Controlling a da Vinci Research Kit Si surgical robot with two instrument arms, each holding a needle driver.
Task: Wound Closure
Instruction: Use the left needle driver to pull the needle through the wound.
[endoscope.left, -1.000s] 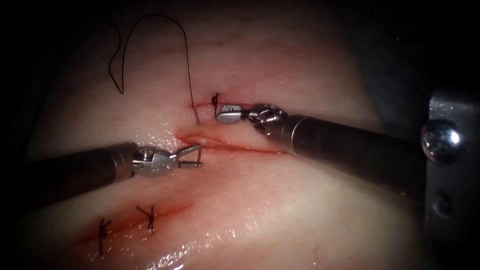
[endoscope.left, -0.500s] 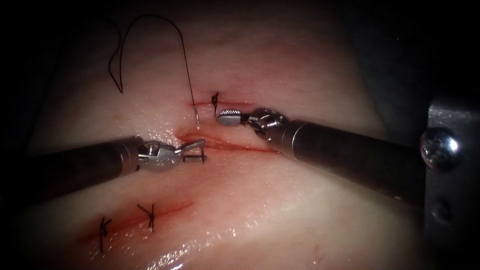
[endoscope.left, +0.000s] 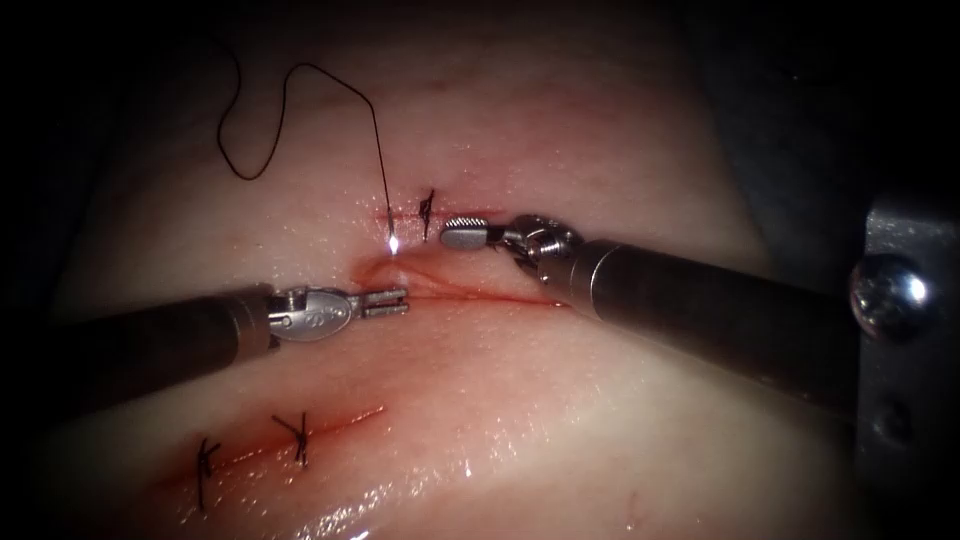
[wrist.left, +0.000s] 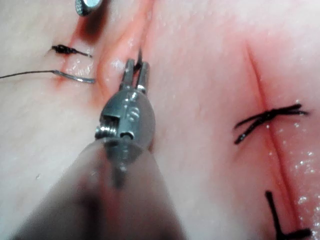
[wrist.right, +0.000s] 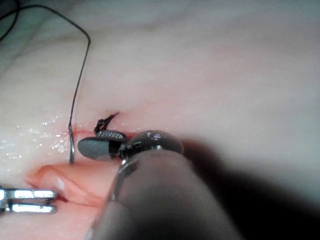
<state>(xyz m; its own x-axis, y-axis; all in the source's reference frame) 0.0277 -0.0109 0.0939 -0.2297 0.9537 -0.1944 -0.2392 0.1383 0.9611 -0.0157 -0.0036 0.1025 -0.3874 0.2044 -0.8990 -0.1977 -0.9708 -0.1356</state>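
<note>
Here the needle (endoscope.left: 392, 232) stands steep at the cut's (endoscope.left: 470, 292) left end, tail up; left fingers (endoscope.left: 385, 303) nearly closed, holding its tip end, right fingers (endoscope.left: 462, 236) open and empty.

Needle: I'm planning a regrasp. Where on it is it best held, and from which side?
Probably the bare stretch of the thin grey curved needle between its black thread and the pink tissue it enters: it lies exposed. Come from the right, where the right tool lies close.
</note>
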